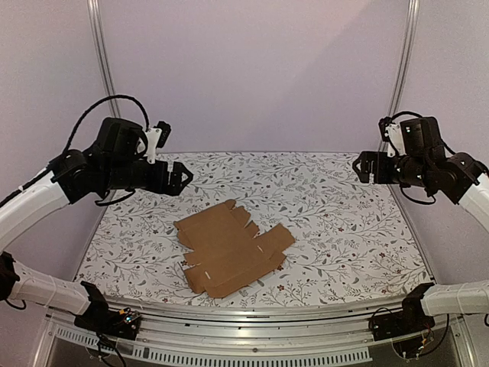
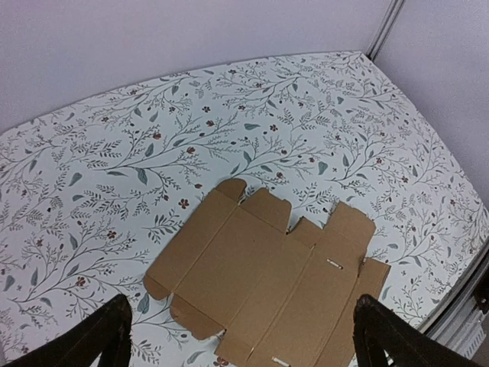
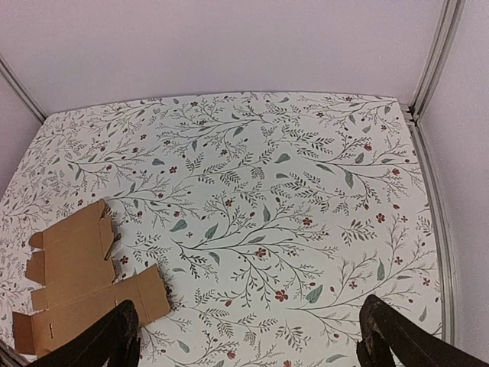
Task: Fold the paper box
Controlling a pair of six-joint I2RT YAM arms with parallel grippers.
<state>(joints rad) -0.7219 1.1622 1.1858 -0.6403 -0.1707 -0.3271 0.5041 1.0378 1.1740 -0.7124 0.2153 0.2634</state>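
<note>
The paper box (image 1: 231, 246) is a flat, unfolded brown cardboard sheet with flaps and creases, lying on the floral table near the front middle. It also shows in the left wrist view (image 2: 271, 284) and at the lower left of the right wrist view (image 3: 80, 283). My left gripper (image 1: 183, 176) hangs open and empty high above the table, left of and behind the sheet; its fingertips (image 2: 99, 340) frame the sheet in the wrist view. My right gripper (image 1: 361, 167) is open and empty, high at the far right, well away from the sheet.
The table (image 1: 328, 222) has a floral-patterned cover. White walls and metal corner posts (image 1: 103, 69) enclose the back and sides. A metal rail (image 1: 252, 313) runs along the front edge by the arm bases.
</note>
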